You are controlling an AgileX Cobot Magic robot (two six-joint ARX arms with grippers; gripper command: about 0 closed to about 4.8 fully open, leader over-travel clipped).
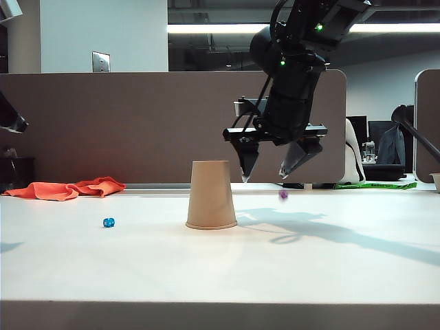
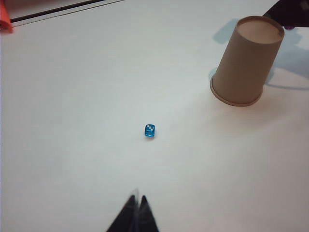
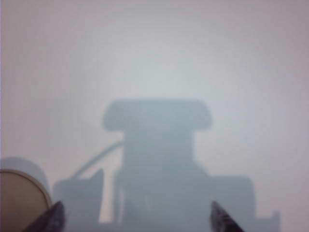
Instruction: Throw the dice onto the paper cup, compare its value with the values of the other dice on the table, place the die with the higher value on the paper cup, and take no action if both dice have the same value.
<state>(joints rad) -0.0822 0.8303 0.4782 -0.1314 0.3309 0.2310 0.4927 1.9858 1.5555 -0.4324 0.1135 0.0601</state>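
The tan paper cup (image 1: 211,196) stands upside down mid-table, its flat base up and bare (image 2: 247,60). My right gripper (image 1: 265,177) hangs open just right of the cup's top, nothing between its fingers (image 3: 136,208); the cup's edge (image 3: 19,198) shows beside one finger. A tiny purple die (image 1: 283,195) is below that gripper, right of the cup, apart from the fingers; whether it rests on the table I cannot tell. The blue die (image 1: 108,222) lies left of the cup (image 2: 150,130). My left gripper (image 2: 137,199) is shut and empty, short of the blue die.
An orange cloth (image 1: 65,188) lies at the table's back left. A brown partition (image 1: 137,124) runs behind the table. A green strip (image 1: 375,184) lies at the back right. The right arm's shadow (image 1: 309,230) falls on the table right of the cup.
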